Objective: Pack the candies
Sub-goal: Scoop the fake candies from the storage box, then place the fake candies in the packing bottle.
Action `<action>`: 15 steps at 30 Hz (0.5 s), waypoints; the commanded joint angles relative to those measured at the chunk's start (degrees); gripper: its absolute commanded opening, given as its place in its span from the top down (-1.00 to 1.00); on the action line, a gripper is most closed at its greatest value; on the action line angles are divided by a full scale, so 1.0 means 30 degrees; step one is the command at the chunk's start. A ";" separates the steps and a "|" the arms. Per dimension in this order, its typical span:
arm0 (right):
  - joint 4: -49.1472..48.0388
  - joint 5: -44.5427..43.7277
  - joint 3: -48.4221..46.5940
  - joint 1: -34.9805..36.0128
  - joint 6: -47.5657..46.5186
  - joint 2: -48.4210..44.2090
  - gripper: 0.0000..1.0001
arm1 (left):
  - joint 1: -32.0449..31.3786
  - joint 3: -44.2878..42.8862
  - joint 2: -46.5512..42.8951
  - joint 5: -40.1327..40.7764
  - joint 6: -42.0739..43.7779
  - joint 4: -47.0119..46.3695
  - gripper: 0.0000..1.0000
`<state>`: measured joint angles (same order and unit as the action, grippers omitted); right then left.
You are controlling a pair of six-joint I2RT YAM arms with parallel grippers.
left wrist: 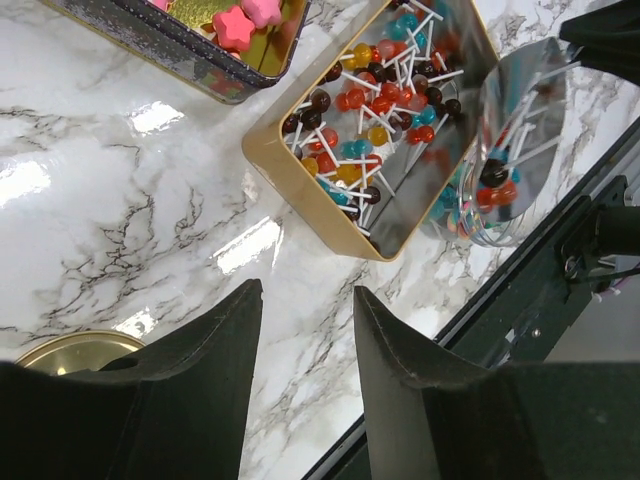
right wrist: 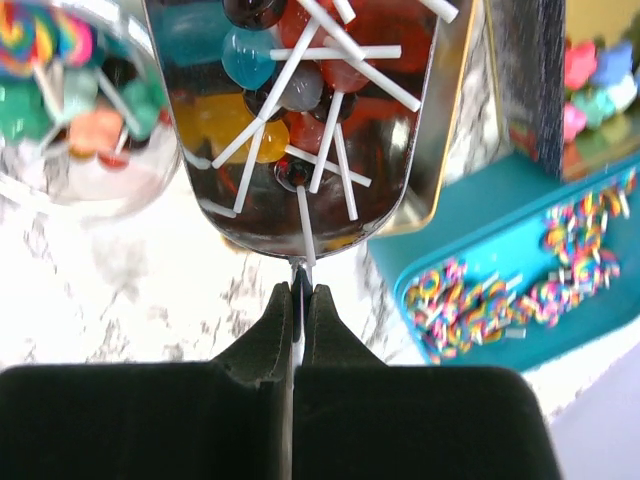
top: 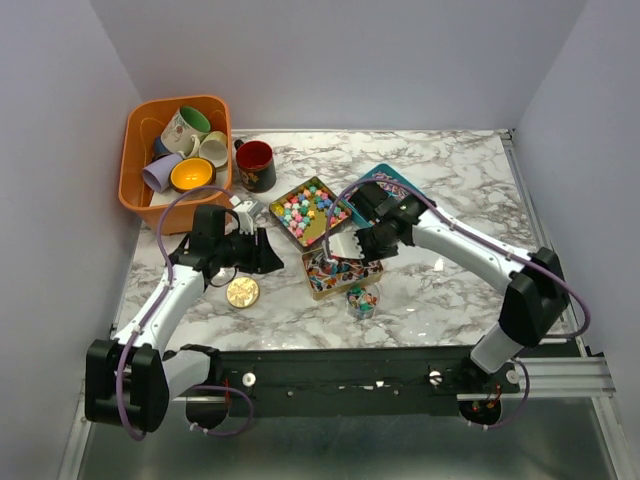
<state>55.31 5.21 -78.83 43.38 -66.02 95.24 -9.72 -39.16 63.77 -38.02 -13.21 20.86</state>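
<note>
The candies are small ball lollipops on white sticks [left wrist: 385, 90] lying in a gold tin [left wrist: 300, 215] mid-table. My right gripper [right wrist: 298, 290] is shut on the thin handle of a shiny metal scoop [right wrist: 300, 120] loaded with more lollipops; the scoop [left wrist: 525, 110] hangs over the tin's near end beside a clear jar [right wrist: 70, 120] with a few candies in it. My left gripper [left wrist: 305, 293] is open and empty over bare marble, left of the tin. In the top view the left gripper [top: 275, 256] and right gripper [top: 352, 245] flank the tin [top: 318, 292].
A dark tin of star-shaped sweets [top: 310, 208] lies behind the gold tin. A teal tray of swirl lollipops [top: 400, 182] is behind my right gripper. A flat gold lid [top: 242, 292] lies by my left gripper. An orange basket of mugs [top: 135, 170] and a dark mug [top: 256, 166] stand back left.
</note>
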 commanded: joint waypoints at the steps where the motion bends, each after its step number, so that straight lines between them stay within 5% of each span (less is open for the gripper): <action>1: 0.1190 -0.1909 0.1837 -0.0191 -0.0903 -0.2211 0.99 | 0.0221 -0.0161 -0.0631 0.0602 0.0303 -0.0537 -0.03; 15: 0.3594 -0.7858 0.2721 0.0306 -0.1343 -0.4266 0.99 | 0.0309 -0.0278 0.0160 0.0544 0.0010 -0.2002 -0.04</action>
<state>62.35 -11.07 -70.96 42.96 -68.88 84.97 -9.08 -39.16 63.40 -37.12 -13.13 17.56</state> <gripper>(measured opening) 0.033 0.516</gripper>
